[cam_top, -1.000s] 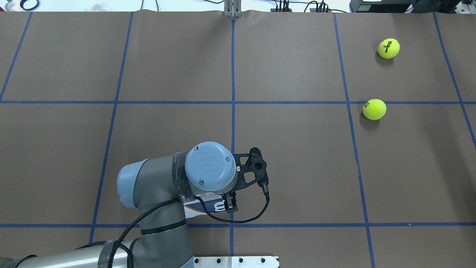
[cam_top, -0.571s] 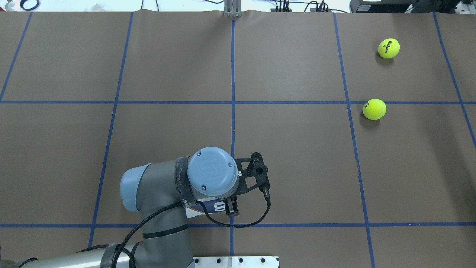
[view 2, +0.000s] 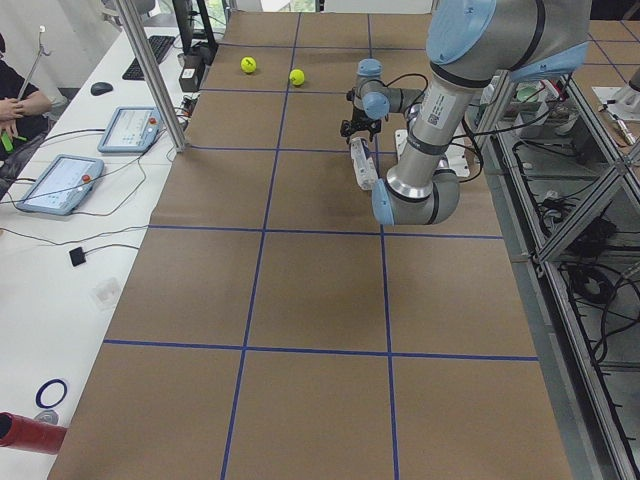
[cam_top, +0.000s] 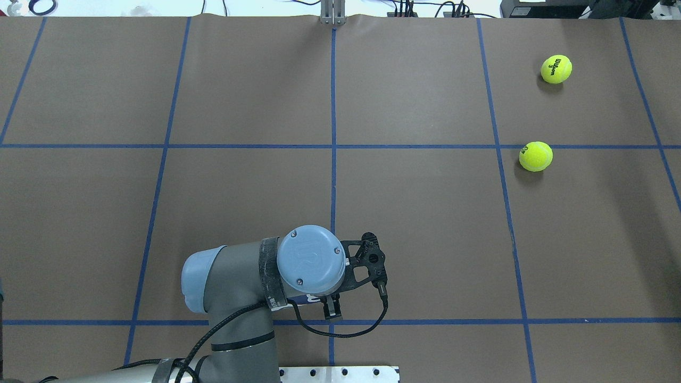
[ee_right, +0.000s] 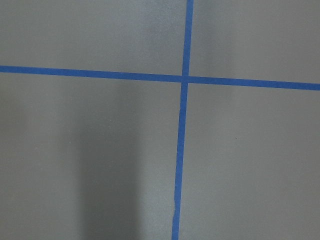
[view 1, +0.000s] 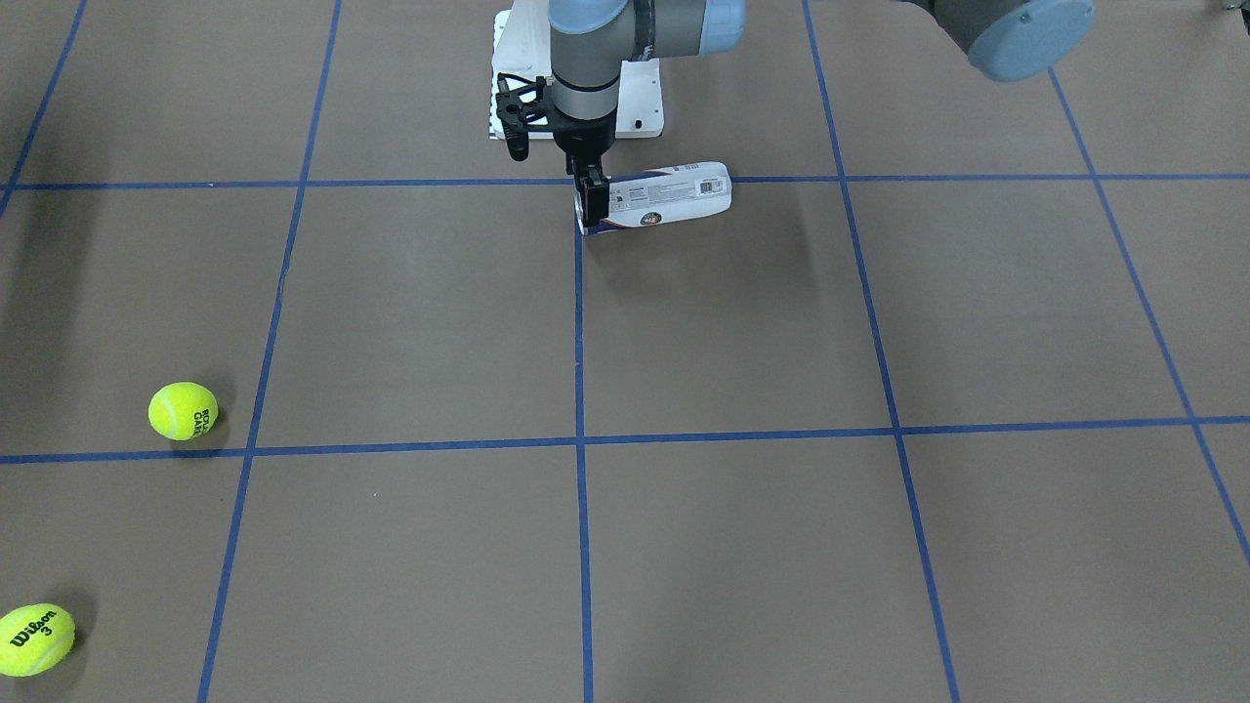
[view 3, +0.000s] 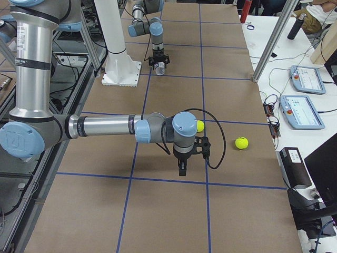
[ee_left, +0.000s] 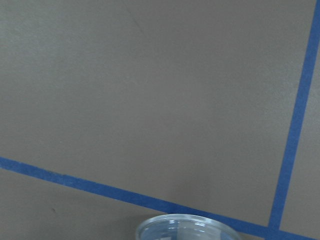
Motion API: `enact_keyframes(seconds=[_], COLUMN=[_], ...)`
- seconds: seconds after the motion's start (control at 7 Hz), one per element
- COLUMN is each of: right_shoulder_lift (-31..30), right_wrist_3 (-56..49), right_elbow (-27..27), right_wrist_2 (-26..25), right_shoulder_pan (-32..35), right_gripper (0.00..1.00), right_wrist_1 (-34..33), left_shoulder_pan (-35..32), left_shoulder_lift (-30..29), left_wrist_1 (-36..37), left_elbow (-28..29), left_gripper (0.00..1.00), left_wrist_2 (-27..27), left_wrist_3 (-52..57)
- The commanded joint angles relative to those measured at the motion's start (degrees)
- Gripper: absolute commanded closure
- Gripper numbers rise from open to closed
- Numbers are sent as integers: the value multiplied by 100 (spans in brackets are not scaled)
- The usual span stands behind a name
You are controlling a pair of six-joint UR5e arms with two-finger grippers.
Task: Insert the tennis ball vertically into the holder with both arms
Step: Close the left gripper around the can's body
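The holder [view 1: 669, 195], a clear tube with a navy and white label, lies nearly flat close to the robot's base. It also shows in the exterior left view [view 2: 361, 166]. My left gripper [view 1: 589, 200] is open at its open end. The overhead view shows the left gripper [cam_top: 332, 311] with the wrist hiding most of the tube. The tube's clear rim [ee_left: 182, 227] shows in the left wrist view. Two yellow tennis balls [cam_top: 556, 69] [cam_top: 536, 156] lie far off on my right side. My right gripper [view 3: 181, 169] hangs above the table near them; I cannot tell whether it is open or shut.
The white pedestal base [view 1: 645, 107] stands just behind the holder at the table's near edge. Blue tape lines grid the brown table [cam_top: 425, 223]. A metal post [view 2: 150, 70] and operator tablets [view 3: 305, 110] stand along the far side.
My left wrist has moved toward the robot's side and slightly right in the overhead view. It now covers more of the holder. The balls have not moved.
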Motion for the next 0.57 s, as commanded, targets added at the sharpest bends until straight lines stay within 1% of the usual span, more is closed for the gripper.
enact_keyframes(seconds=[0.0, 0.14, 0.43], right_shoulder_lift=[-1, -1, -1], right_wrist_3=[0, 0, 0], right_elbow=[0, 0, 0], right_wrist_2=[0, 0, 0], right_shoulder_pan=[0, 0, 0], right_gripper=[1, 1, 1], right_wrist_1=[0, 0, 0], left_shoulder_pan=[51, 51, 51], left_shoulder_lift=[-8, -8, 1], left_wrist_1=[-492, -643, -636], left_elbow=[331, 438, 430], left_gripper=[2, 2, 2], left_wrist_2=[0, 0, 0], left_wrist_3=[-68, -86, -77])
